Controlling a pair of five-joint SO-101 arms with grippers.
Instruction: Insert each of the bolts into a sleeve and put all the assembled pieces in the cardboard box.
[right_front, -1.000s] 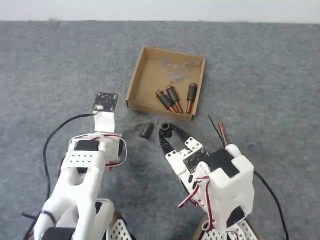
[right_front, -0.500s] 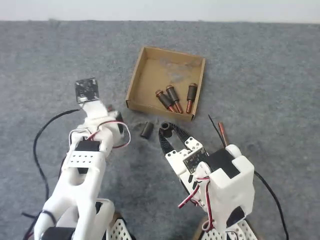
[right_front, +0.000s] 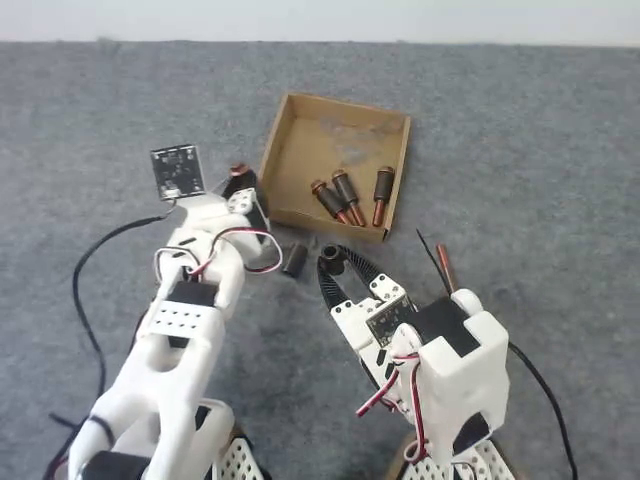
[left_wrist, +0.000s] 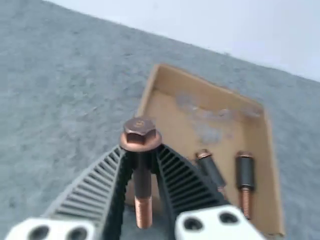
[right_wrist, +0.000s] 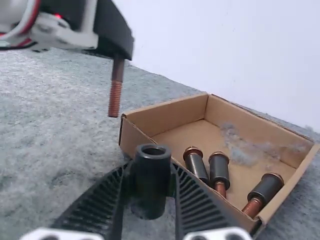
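In the high view, my worry is alignment. The left gripper (right_front: 241, 188), clamped on a copper bolt (right_front: 238, 171), sits just beside the cardboard box (right_front: 268, 172) at its left wall. The right gripper (right_front: 333, 264), closed round a black sleeve (right_front: 330, 255), sits just in front of the box. A skewed meeting would jam the threads on the sleeve's rim. A spare sleeve (right_front: 294, 259) lies between the arms and could easily be knocked.

In the left wrist view, the bolt (left_wrist: 141, 170) stands upright between the fingers, head above them, with the box beyond. Gripped on the shank alone, it could tilt under push.

In the right wrist view, the sleeve (right_wrist: 150, 182) stands bore-up before the box's near corner. The bolt (right_wrist: 116, 92) hangs higher, off its axis.
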